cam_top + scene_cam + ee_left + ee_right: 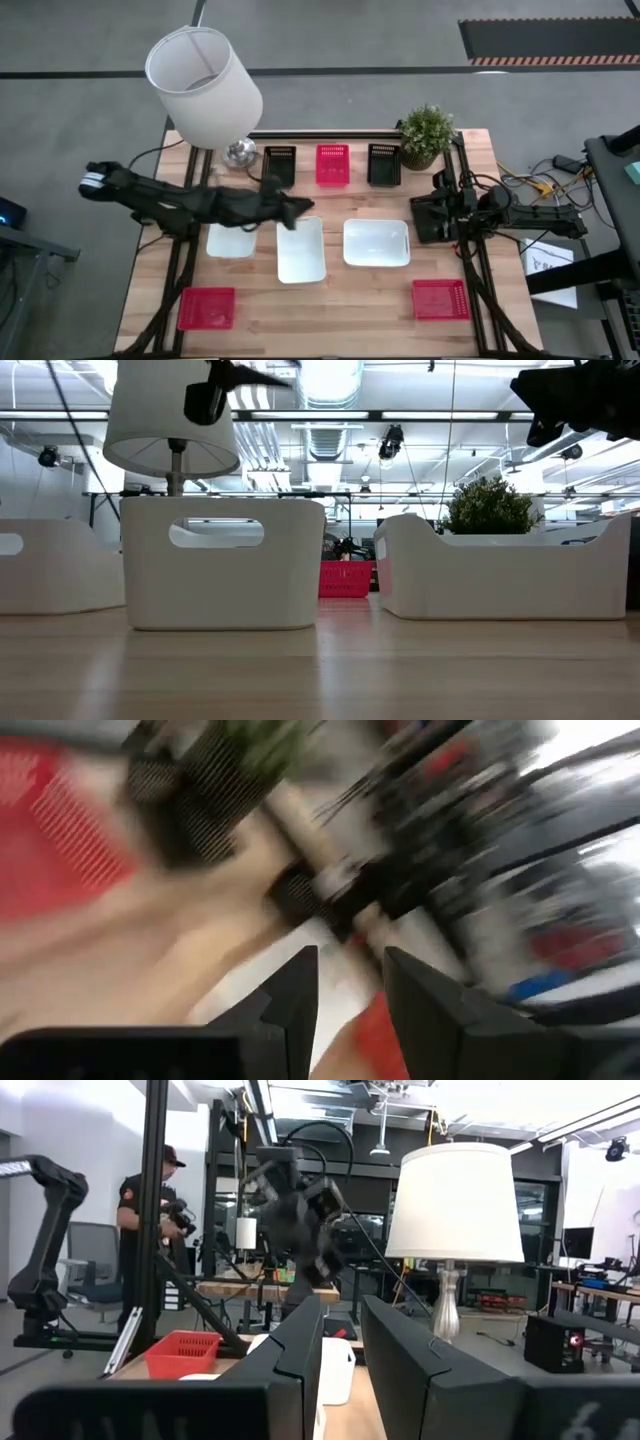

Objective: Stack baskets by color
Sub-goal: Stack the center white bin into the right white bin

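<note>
Left arm reaches in from the worktop's (330,310) left edge, stretched nearly level across it, with the left gripper (296,208) up in the air over the far end of the middle white basket (300,250). Left wrist view is motion-smeared, but the fingers (300,990) show a narrow gap with nothing between them, touching nothing.

Right arm sits folded at the right edge, right gripper (418,216) just beside the right white basket (377,243), pointing across the worktop toward the lamp (205,85). Its fingers (305,1345) stand a narrow gap apart, empty, no contact.

Baskets:
- Three white ones in a row mid-worktop: left white basket (231,241) partly under the left arm, middle one turned lengthwise, right one sideways. None are stacked.
- Far row near the plant (427,132): black basket (279,163), red basket (332,164), second black basket (384,163), side by side, apart.
- Near-left red basket (207,308) and near-right red basket (440,299) at the front corners, well apart.

Low view: three white baskets close up, red one between them farther back.

A person (145,1230) stands in the room beyond, seen in the right wrist view.
</note>
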{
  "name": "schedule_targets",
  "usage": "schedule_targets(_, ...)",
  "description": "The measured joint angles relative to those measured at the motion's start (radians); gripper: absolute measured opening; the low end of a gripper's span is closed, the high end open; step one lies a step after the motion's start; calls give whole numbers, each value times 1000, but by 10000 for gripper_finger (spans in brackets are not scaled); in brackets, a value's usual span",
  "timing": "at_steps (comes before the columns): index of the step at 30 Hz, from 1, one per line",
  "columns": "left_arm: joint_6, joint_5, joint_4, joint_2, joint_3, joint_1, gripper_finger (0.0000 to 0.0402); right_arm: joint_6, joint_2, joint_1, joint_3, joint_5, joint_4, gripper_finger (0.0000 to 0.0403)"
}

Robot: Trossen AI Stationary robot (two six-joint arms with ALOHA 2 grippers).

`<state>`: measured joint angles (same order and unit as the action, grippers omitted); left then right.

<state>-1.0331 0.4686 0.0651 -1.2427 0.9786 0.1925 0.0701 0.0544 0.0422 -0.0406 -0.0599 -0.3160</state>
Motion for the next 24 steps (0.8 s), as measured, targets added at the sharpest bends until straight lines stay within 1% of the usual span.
schedule_targets(2,-86,-10,158,-65,103,5,99,-11,0,0,0,0,4,68)
schedule_targets(5,-205,-56,390,-165,237,6,99,-17,1,0,0,0,6,68)
schedule_targets(8,-288,-118,542,-267,345,6,99,-17,1,0,0,1,7,68)
schedule_targets(14,-415,-241,632,-428,509,8,99,-17,1,0,0,1,26,68)
schedule_targets(18,-435,-317,736,-526,585,8,99,-16,1,0,0,1,42,68)
schedule_targets(20,-445,-325,773,-562,604,8,99,-9,1,0,0,2,47,68)
schedule_targets(24,-472,-326,774,-617,604,8,99,-6,1,0,0,3,49,68)
